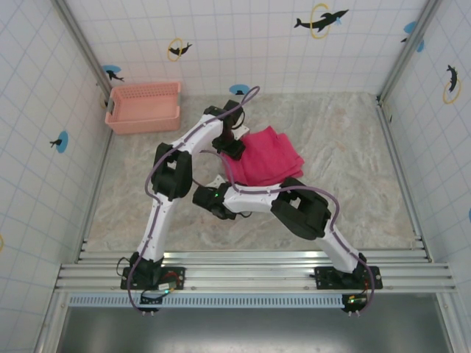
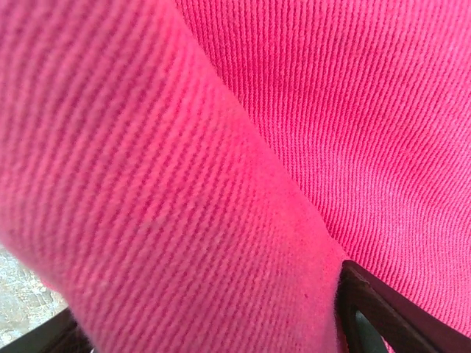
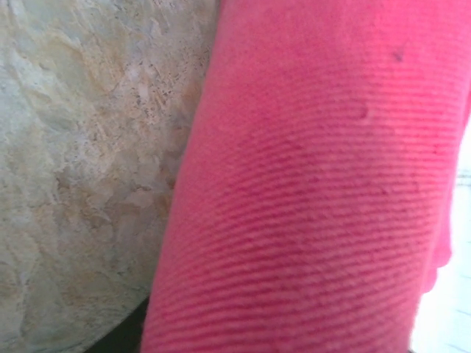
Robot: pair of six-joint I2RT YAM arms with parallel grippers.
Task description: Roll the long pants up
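Magenta long pants [image 1: 265,156] lie bunched on marbled table [image 1: 353,184].

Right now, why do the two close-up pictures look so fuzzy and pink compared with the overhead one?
Top external view: sharp, evenly lit, only soft shadows on the table. Left wrist view: the long pants sit close to the lens, so the near fold softens. Right wrist view: weave crisp mid-frame, lower right edge washed out white.
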